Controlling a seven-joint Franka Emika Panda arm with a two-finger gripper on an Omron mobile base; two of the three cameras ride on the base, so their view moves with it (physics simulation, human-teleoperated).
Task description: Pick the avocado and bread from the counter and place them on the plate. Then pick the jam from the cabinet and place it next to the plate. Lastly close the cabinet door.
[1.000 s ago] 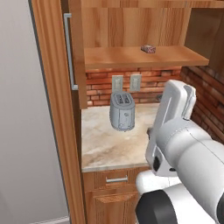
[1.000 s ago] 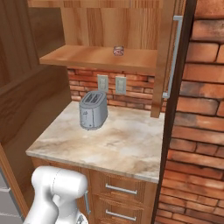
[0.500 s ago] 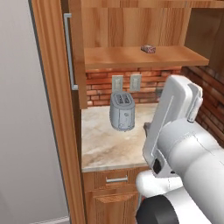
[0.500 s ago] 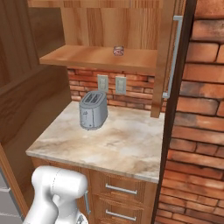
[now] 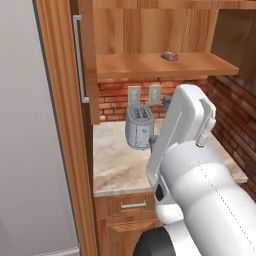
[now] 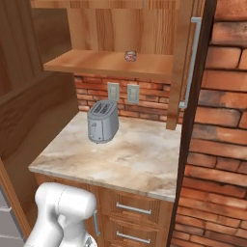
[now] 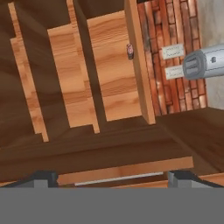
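Note:
The jam (image 5: 170,55) is a small jar standing on the open cabinet's wooden shelf (image 5: 160,65), above the beige counter (image 5: 120,170). It appears again in the right base view (image 6: 130,56) and, rolled sideways, in the hand view (image 7: 129,50). My gripper (image 7: 111,178) is open, its two fingertips (image 7: 41,177) far apart with nothing between them, and it looks at the cabinet from well back. The cabinet door (image 6: 179,67) stands open with its silver handle (image 6: 193,62) showing. The avocado, bread and plate are out of view.
A silver toaster (image 5: 139,127) stands at the back of the counter below two wall sockets (image 6: 120,91). Red brick wall (image 6: 217,120) closes the right side. A tall wooden panel (image 5: 60,125) stands on the left. My white arm (image 5: 190,150) hides the counter's right part.
In the left base view my arm's upper link has shifted slightly left and up. The jam, toaster and cabinet door have not moved.

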